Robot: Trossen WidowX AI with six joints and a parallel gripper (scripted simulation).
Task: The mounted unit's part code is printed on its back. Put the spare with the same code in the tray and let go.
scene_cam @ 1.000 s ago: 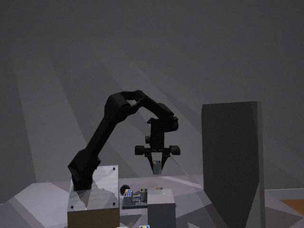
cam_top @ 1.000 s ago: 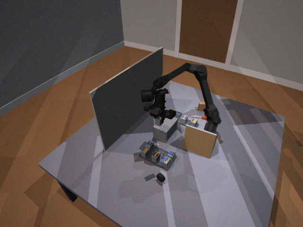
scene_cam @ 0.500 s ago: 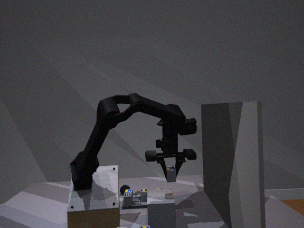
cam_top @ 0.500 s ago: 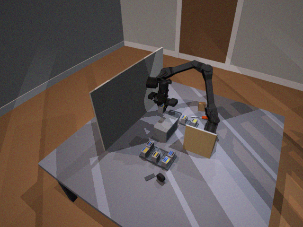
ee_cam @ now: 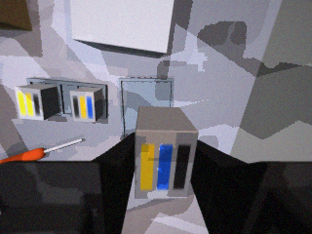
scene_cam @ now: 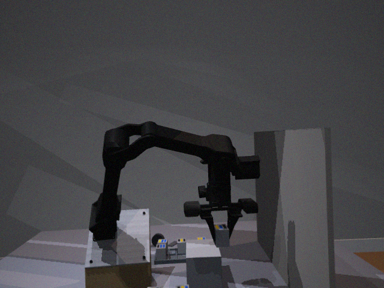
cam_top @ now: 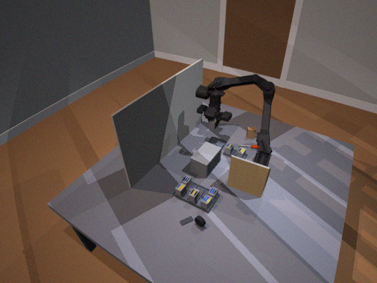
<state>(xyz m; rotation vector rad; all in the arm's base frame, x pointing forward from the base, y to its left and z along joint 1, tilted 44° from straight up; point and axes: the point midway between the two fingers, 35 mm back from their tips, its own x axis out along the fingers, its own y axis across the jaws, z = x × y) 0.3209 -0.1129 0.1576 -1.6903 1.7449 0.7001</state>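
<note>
The hand (cam_top: 214, 124) (scene_cam: 222, 237) (ee_cam: 159, 137) pinches the striped spare (cam_top: 212, 123) (scene_cam: 222, 236) (ee_cam: 166, 163) above the tabletop (cam_top: 146, 237) (scene_cam: 46, 245) (ee_cam: 63, 141); the tray (cam_top: 223, 140) (ee_cam: 146, 79), probably the shallow frame beyond it in the wrist view, has yet to receive it. Letting go too high could tip the block onto the rim; a low swing could clip the grey box (cam_top: 202, 161) (scene_cam: 203, 266) (ee_cam: 122, 24); a misread code would deliver the wrong spare. The wrist view shows yellow, blue and black bars clearly; the top view shows the five-unit rack (cam_top: 190, 201), absent from the wrist view; none shows the mounted unit's back legibly.
</note>
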